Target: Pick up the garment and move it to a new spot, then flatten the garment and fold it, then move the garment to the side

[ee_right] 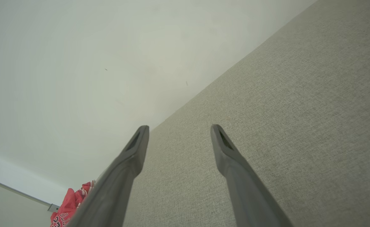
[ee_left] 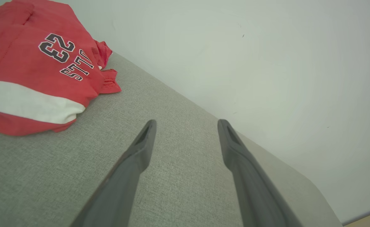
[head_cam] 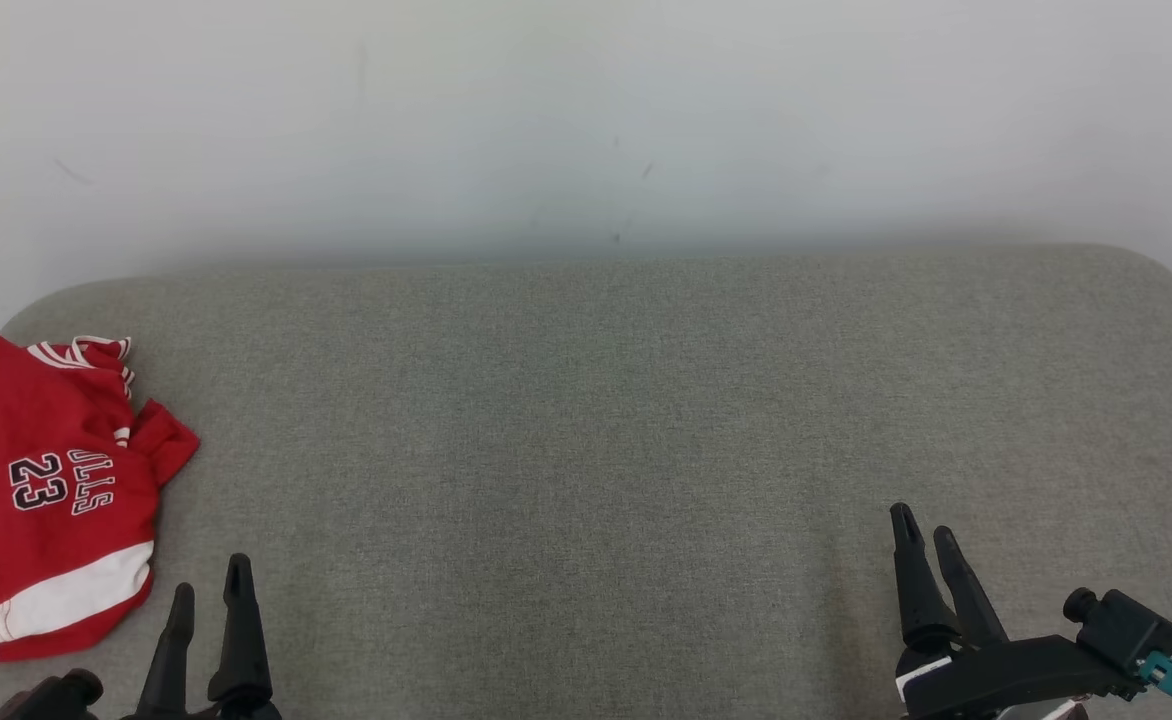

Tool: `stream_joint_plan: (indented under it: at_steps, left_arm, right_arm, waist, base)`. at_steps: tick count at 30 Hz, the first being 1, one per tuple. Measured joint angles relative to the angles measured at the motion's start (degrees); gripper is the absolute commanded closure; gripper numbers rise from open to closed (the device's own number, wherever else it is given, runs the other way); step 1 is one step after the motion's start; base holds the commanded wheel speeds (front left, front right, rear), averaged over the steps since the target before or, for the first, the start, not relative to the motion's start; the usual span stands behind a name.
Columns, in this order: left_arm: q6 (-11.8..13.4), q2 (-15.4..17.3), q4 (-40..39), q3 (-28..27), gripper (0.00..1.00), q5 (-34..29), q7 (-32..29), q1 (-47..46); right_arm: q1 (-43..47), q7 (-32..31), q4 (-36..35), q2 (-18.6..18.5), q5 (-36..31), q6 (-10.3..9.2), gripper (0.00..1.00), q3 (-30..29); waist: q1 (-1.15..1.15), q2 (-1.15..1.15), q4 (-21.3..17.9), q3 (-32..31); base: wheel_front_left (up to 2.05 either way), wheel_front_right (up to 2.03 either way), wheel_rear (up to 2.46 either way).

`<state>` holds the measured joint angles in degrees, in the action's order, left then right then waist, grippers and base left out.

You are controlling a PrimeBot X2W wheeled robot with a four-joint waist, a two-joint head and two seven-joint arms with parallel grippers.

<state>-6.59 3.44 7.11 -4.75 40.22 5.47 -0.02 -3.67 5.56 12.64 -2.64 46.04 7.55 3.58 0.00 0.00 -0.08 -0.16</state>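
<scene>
Left gripper [head_cam: 208, 590]: we saw its jaws spread apart and empty, low over the grey cushion [head_cam: 586, 420], just beside the garment.
Right gripper [head_cam: 928, 545]: likewise spread and empty, well apart from the cloth, on the far right.
Garment [head_cam: 46, 490]: a red jersey with a white band lay crumpled at the cushion's left edge, untouched.
Step in hand: we judged it the opening pick-up, with no grasp made yet.
Next move: we reckoned the left arm had to reach leftward, pinch a raised fold, then carry the jersey toward the open middle.
</scene>
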Motion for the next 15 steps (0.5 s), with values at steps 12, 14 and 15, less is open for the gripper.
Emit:
stream_joint_plan:
  at_steps: [12,14,15]
  left_arm:
    - [0.8,1.2,-1.5,1.2,0.00,-8.9,1.9,1.0]
    - [1.0,1.5,-1.8,1.4,0.00,-10.0,2.2,1.2]
    - [1.0,1.6,-2.0,1.5,0.00,-10.6,2.4,1.2]
  right_arm:
    - [-0.2,1.9,0.7,0.0,-9.5,0.00,0.00,1.6]
    - [-0.2,2.1,0.7,0.0,-10.9,0.00,0.00,1.9]
    - [-0.3,2.4,0.7,0.0,-11.5,0.00,0.00,2.0]
  waist:
    - [0.00,0.00,-0.1,-0.3]
    - [0.00,0.00,-0.1,-0.3]
    - [0.00,0.00,-0.1,-0.4]
  base:
    - [0.00,0.00,0.00]
    - [0.00,0.00,0.00]
    - [0.00,0.00,0.00]
